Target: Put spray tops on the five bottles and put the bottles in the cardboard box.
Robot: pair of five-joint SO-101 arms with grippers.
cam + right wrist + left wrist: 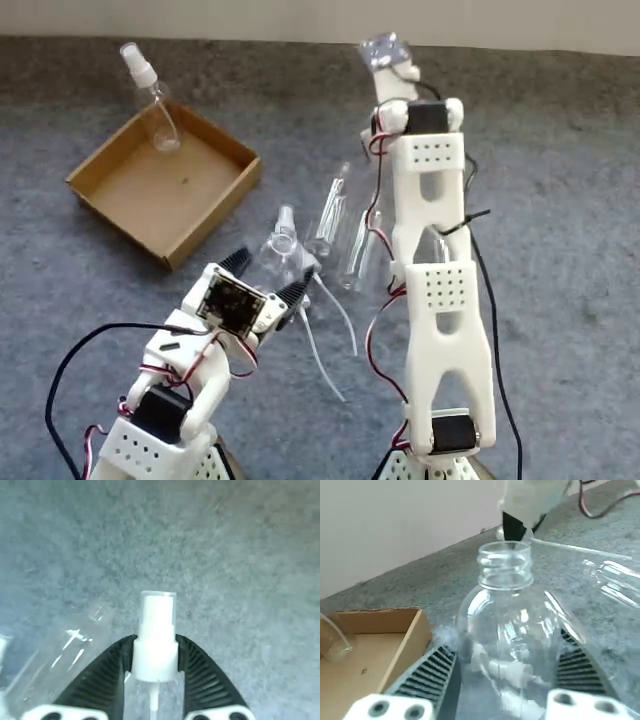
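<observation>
The main risk, I judge, is a missed neck. The right claw (156, 642) pinches the top (157, 630) only round its collar, and its tube runs back toward the wrist, not toward any opening, so it may tilt, slip or fail to seat. The open bottle (510, 630) is clear and slick, so it could twist in the left claw (502, 675), which is clamped round its belly. That claw holds it just off the near corner of the box (140, 190), neck pointing away from the wrist. The right arm (430, 230) stretches long, farther from the box. A capped bottle (158, 105) leans in the box's far corner.
</observation>
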